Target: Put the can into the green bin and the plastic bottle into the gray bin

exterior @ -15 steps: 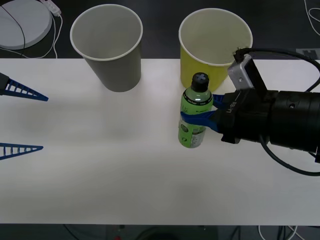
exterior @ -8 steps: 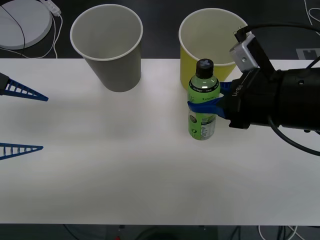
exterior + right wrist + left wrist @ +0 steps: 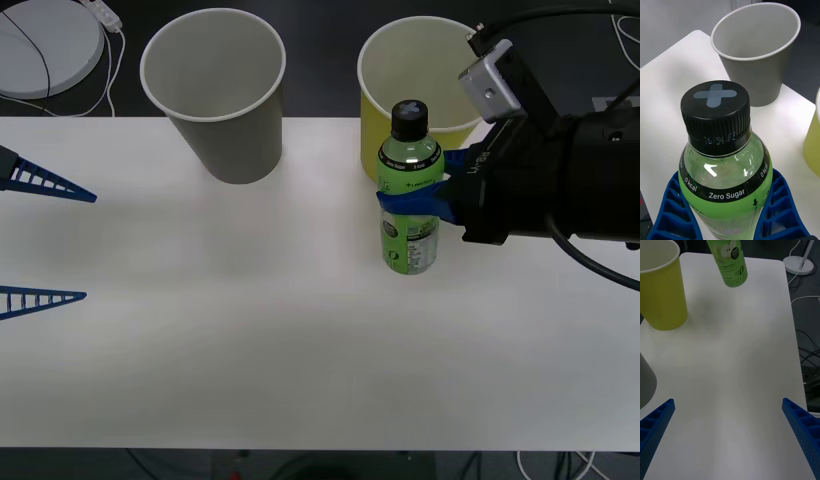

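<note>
My right gripper [image 3: 392,203] is shut on the plastic bottle [image 3: 409,164], a small bright-green bottle with a black cap, held upright well above the white table [image 3: 250,330]. The bottle hangs right in front of the green bin [image 3: 385,105]. In the right wrist view the blue fingers [image 3: 673,210] clasp the bottle [image 3: 724,165] below its shoulder, with the gray bin [image 3: 756,63] beyond. The gray bin [image 3: 225,100] stands at the back left. My left gripper [image 3: 40,240] is open at the table's left edge, far from both bins. The can is out of view.
A white round base [image 3: 40,40] with a cable lies off the table at the back left. The left wrist view has the bottle [image 3: 730,266] hanging over the table beside the green bin [image 3: 662,296]. Cables [image 3: 808,363] trail on the floor past the table's edge.
My right gripper has raised the bottle a little higher and carried it a little to the right, closer to the green bin. The left arm has not moved.
</note>
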{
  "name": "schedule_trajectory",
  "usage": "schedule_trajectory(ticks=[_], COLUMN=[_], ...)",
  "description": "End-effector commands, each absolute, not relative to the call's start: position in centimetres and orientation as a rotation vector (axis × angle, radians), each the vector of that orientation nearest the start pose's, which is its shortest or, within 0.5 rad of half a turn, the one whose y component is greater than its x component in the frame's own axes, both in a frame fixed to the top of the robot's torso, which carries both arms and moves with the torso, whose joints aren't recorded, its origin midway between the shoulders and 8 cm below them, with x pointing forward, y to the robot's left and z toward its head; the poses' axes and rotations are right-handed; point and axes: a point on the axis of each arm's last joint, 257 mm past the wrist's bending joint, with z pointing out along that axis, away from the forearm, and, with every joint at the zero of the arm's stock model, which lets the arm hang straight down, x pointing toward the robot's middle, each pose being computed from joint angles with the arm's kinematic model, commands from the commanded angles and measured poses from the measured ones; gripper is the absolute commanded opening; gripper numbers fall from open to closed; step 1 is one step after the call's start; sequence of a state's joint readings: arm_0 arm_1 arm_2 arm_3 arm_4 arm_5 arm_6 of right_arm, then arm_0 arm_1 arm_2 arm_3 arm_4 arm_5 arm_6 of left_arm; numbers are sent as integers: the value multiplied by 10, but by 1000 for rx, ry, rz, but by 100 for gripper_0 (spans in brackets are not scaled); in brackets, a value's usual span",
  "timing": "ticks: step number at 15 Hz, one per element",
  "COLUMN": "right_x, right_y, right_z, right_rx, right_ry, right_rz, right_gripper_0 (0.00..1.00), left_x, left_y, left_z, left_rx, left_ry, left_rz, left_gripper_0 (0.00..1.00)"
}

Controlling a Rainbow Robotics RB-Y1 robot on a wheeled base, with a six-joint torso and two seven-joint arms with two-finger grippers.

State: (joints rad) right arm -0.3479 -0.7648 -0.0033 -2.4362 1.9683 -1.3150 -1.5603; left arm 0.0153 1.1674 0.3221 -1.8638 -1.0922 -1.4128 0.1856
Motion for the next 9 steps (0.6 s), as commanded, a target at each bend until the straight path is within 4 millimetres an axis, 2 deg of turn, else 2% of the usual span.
schedule_trajectory(ticks=[1,4,9], right_x=[381,380,390], right_y=[-81,-67,-55], right_z=[-30,-22,-18], right_rx=[-1001,-983,-974], right_ry=[1805,1781,1761], right_rz=[440,443,399], right_gripper_0=[0,0,0], left_x=[344,344,344], left_y=[273,273,273], left_z=[-80,-80,-80], left_rx=[1621,1621,1621], left_ry=[1512,1512,1512], left_rz=[-434,-434,-434], left_gripper_0=[100,100,100])
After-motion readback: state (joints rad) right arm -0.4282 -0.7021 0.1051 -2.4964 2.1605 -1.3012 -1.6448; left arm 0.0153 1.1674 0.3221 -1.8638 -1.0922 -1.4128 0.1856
